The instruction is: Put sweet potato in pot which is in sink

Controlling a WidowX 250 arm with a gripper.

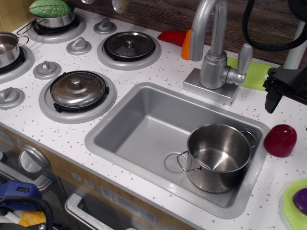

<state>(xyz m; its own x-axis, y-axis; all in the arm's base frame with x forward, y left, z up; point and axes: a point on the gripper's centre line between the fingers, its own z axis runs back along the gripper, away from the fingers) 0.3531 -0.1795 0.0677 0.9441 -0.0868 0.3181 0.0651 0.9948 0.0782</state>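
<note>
Black jaws (274,98) hang empty above sweet potato (280,140).

1. A white speckled countertop (158,72) fills the view.
2. A dark wooden wall (158,14) runs along 12 o'clock.
3. Stove burners (76,96) sit toward 9 o'clock.
4. A grey faucet (216,48) rises near 1 o'clock.

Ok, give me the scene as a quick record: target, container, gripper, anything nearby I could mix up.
sweet potato: dark red dome on the counter right of the sink, not gripped
pot: steel, no lid, empty, standing in the sink's right end
sink: grey basin, otherwise bare
gripper: black, above and just right of the sweet potato; jaw state unclear
lookalikes: purple item on lime plate, lower right; red piece behind the faucet
</note>
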